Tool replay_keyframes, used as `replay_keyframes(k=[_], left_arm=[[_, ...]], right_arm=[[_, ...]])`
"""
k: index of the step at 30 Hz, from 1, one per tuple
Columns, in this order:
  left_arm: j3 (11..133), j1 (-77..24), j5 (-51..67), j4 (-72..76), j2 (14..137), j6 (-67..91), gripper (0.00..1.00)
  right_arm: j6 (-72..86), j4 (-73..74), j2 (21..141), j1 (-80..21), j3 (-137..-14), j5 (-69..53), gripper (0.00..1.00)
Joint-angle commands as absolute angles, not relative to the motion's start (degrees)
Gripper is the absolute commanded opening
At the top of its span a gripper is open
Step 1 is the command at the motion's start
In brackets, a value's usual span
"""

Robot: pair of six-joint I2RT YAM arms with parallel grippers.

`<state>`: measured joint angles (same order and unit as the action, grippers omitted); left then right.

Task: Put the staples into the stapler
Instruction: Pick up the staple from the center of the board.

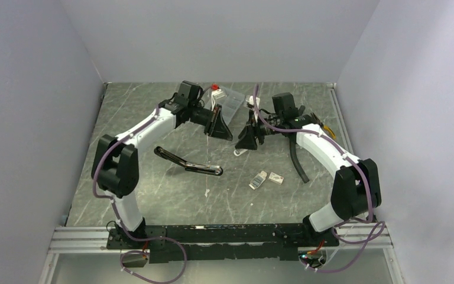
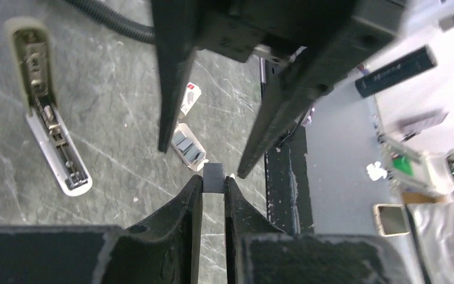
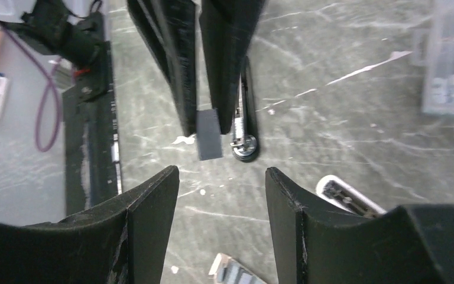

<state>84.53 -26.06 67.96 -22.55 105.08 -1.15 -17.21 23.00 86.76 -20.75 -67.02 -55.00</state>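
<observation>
Item held: short dark-grey strip of staples (image 2: 214, 176), pinched at the very tips of the left fingers (image 2: 193, 204) and raised off the bench, part of it jutting past the tips.
Left fingers: clamped on the strip, one finger on each flat side.
Right fingers (image 3: 153, 204): spread apart and empty, facing the left pair tip to tip. The strip sat near their tips and, as far as could be seen, touched neither.
Bench: grey marbled slab (image 1: 153, 106).
Stapler: black-and-pale desk stapler (image 2: 47, 118), swung open flat on the bench with its metal magazine channel facing up, well apart from the strip.
Staple box: small white cardboard sleeve with a red mark (image 2: 191, 96) and its tray of grey strips (image 2: 188, 147), just beside each other on the bench.
Clear case: transparent plastic compartment case (image 1: 232, 105), at the far side of the bench; not wanted for this job.
Step in hand (judged): handing the strip from the left fingers to the right.
Stage (judged): midway; nothing was seated in the channel yet.
Method advised: close the right fingers on the strip before opening the left. Turn the strip until its length runs along the channel, legs down. Lower it level until it straddles the rail, and only then let go.
Risk (judged): the hold was shallow, so a knock or tilt could twist the strip loose or snap it.
</observation>
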Motion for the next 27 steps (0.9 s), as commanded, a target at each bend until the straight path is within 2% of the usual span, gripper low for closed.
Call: replay_keyframes(k=[1,13,27], left_arm=[[81.27,-27.92,67.09,-20.82,99.08,-14.11,0.05],[82.96,-30.62,65.21,-25.33,100.05,-17.99,0.03],[83.77,-31.24,65.48,-26.86,102.07,-18.13,0.03]], right_arm=[[-13.21,16.26,83.89,-19.63,-64.23,-65.47,0.58],[-18.29,20.74,84.82,-19.81,-65.16,-68.14,0.53],[-21.69,24.29,86.58,-19.96,-67.51,-67.02,0.36]])
